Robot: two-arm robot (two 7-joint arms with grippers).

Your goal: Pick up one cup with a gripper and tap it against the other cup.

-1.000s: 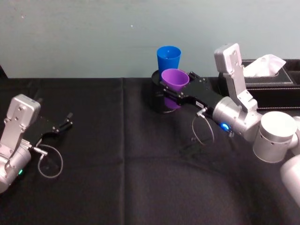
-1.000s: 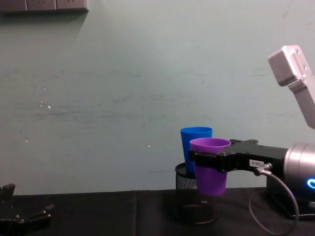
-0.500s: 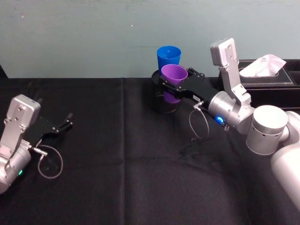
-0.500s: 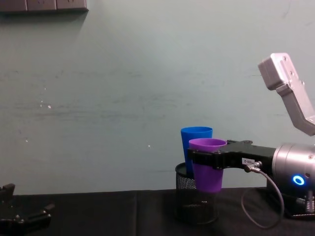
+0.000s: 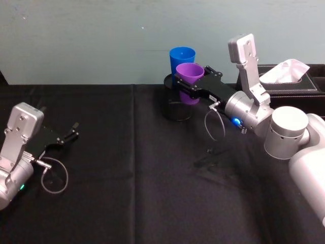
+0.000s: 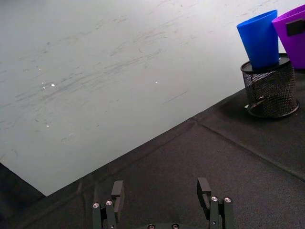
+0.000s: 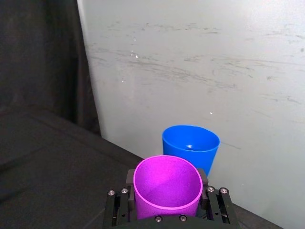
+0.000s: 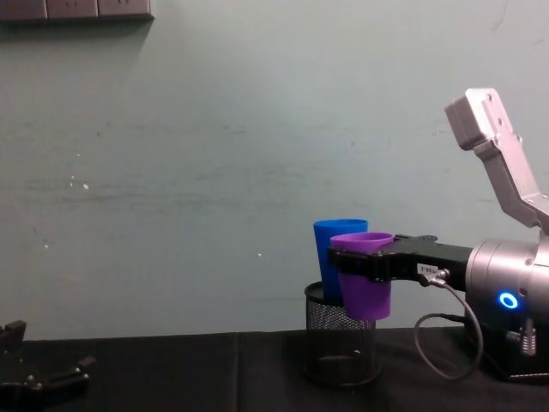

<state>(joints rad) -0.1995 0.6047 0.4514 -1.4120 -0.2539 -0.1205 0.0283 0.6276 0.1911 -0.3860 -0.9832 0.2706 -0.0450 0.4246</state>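
Observation:
The purple cup (image 5: 189, 76) (image 8: 364, 276) hangs in the air, rim up, with my right gripper (image 5: 192, 89) (image 7: 167, 180) shut on its sides. Close behind it, the blue cup (image 5: 182, 56) (image 7: 190, 142) (image 8: 325, 262) stands upright on an upturned black mesh pen holder (image 5: 175, 108) (image 8: 340, 345) (image 6: 269, 91). The purple cup's base is level with the holder's top. I cannot tell whether the two cups touch. My left gripper (image 5: 69, 136) (image 6: 160, 188) rests open at the table's left side, far from both cups. The left wrist view also catches the blue cup (image 6: 259, 39) and the purple cup (image 6: 293, 33).
A black tissue box (image 5: 294, 85) with white tissue sticking out sits at the back right, just behind my right arm. The pale wall (image 5: 101, 40) rises right behind the cups. Black cloth (image 5: 152, 193) covers the table.
My right gripper has lifted the purple cup higher and carried it a little farther back toward the blue cup. The left arm has not moved.

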